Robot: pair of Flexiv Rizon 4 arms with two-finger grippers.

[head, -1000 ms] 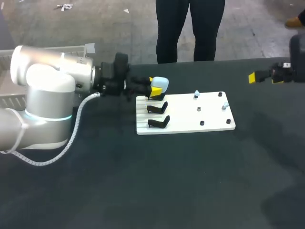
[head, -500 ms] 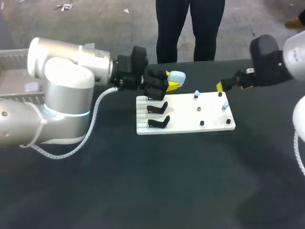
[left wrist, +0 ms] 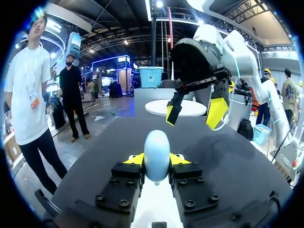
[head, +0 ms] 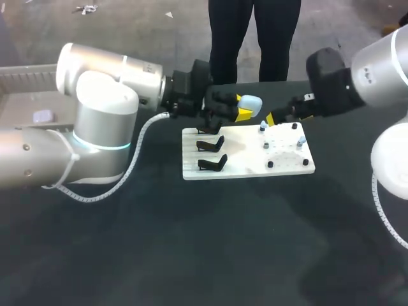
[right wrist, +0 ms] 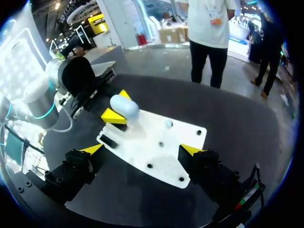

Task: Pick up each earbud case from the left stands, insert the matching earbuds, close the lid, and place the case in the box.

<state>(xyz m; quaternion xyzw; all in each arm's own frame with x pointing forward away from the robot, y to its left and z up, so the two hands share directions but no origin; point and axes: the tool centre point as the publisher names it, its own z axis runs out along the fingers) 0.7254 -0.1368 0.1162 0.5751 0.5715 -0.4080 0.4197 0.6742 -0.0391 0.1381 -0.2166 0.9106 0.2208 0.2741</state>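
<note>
My left gripper (head: pixel 244 109) is shut on a pale blue earbud case (head: pixel 250 102), held in the air over the middle of the white board's far edge. In the left wrist view the case (left wrist: pixel 156 153) stands between the yellow tips. My right gripper (head: pixel 279 116) hangs open just to the right of the case, above the board's far edge, and shows ahead of the case as the right gripper (left wrist: pixel 194 110). In the right wrist view its wide-open gripper (right wrist: pixel 141 150) looks down on the board (right wrist: pixel 164 154) and the held case (right wrist: pixel 124 107).
Three empty black stands (head: pixel 211 145) (head: pixel 213 164) sit on the board's left part. Small earbuds on pegs (head: pixel 262 126) (head: pixel 299 142) and several dark pegs dot its right part. A grey box (head: pixel 22 102) at the far left holds a pale case (head: pixel 43 116).
My left gripper has carried the blue case up and to the right, away from the stands. My right arm has swung in from the right edge to just beside the case.
</note>
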